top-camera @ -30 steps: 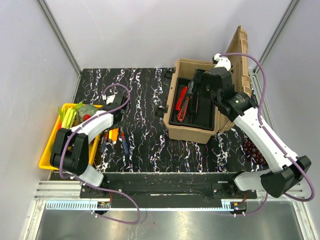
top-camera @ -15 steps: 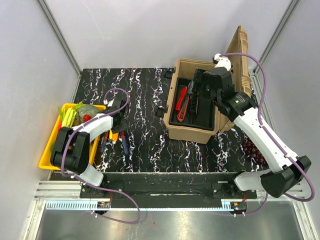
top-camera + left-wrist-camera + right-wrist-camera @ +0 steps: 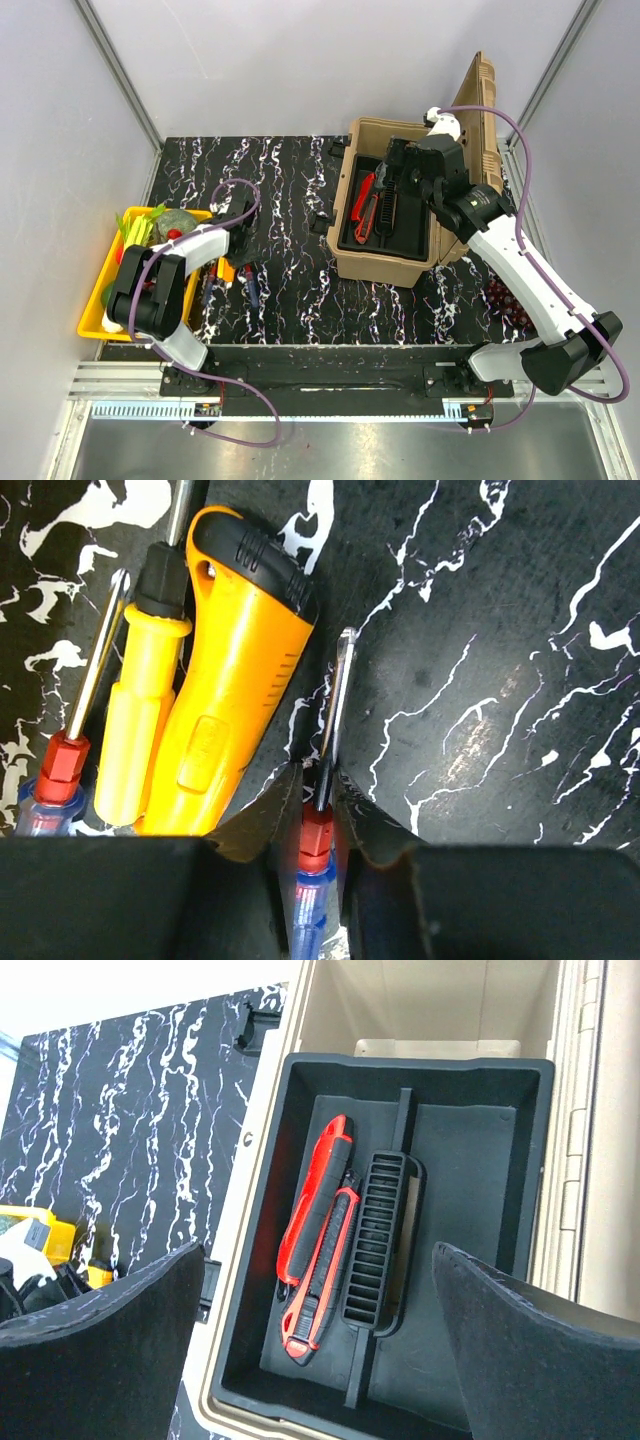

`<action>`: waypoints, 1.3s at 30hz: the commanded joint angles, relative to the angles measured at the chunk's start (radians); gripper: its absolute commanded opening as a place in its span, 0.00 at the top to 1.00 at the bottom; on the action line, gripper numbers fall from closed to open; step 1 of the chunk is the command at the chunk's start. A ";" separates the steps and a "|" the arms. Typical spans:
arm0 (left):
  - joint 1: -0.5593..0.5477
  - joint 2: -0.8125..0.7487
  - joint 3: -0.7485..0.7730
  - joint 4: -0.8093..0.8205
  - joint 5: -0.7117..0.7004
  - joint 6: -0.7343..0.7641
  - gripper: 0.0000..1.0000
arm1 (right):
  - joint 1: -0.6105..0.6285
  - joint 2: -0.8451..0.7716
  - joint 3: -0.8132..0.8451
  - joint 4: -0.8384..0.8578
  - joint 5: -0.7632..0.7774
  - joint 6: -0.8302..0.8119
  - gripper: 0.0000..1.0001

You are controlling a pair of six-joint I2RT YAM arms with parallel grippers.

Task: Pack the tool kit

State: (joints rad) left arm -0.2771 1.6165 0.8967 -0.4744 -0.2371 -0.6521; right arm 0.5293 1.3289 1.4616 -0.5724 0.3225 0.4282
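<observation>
Handle of the gripped screwdriver (image 3: 316, 832) is mostly hidden: only its red collar and a bit of translucent blue show before the claw's black body cuts it off at the lower edge of the left wrist view. The left claw (image 3: 318, 795) is closed on that collar, one pad against each side. The bare shaft runs straight away from the claw, leaning slightly right in that view, with the tip resting on the black marbled desk (image 3: 500, 680).

Just beside it lies an orange tool (image 3: 235, 680), roughly parallel, its lower end lost behind the claw. Next to that is a yellow-handled screwdriver (image 3: 135, 710), its shaft cut off by the top edge. A second screwdriver (image 3: 62, 768) with a red collar is clipped at the lower left corner. From overhead the left arm covers most of this pile, which sits between the yellow tray (image 3: 92, 305) and the toolbox (image 3: 385, 265).

The toolbox stands at the desk's right side, lid (image 3: 482, 95) raised. The right claw (image 3: 315, 1260) hangs over it, jaws spread wide and holding nothing. Its inner tray (image 3: 470, 1160) holds a red utility knife (image 3: 312, 1230) lying lengthwise along the centre divider, beside a black ribbed piece (image 3: 375, 1240) that I cannot identify.
</observation>
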 commanded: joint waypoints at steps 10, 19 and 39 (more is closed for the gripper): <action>0.001 -0.182 0.209 -0.026 0.131 0.035 1.00 | -0.003 -0.010 0.031 0.126 -0.498 -0.131 0.00; -0.031 -0.343 0.425 0.078 0.375 0.017 1.00 | -0.002 0.050 0.051 0.203 -0.882 -0.120 0.01; -0.267 -0.265 0.558 0.402 0.484 -0.150 1.00 | -0.003 0.073 0.006 0.272 -0.984 -0.042 0.21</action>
State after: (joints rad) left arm -0.5343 1.3415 1.3964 -0.1837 0.2115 -0.7643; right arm 0.5293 1.3975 1.4647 -0.3012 -0.6895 0.3763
